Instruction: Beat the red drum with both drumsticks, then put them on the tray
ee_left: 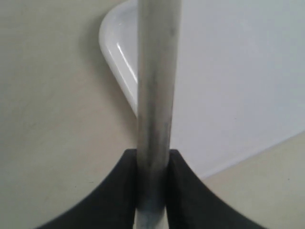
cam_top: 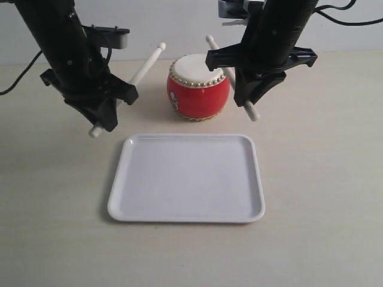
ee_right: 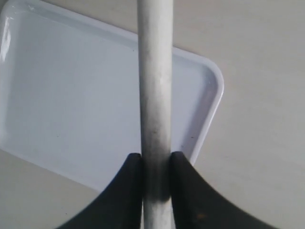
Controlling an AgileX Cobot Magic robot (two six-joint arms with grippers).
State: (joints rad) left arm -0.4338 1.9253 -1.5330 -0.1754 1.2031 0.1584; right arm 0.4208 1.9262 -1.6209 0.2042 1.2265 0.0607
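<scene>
On the pale table, the tray is seen bare, so the placing is judged undone. Whether the beating is finished cannot be told. Behind the tray, the red drum is flanked by the left drumstick, clamped in the left gripper, and the right drumstick, clamped in the right gripper. Nothing is seen blocking the way.

Bright even light, soft shadows; drumsticks blur close-up.
</scene>
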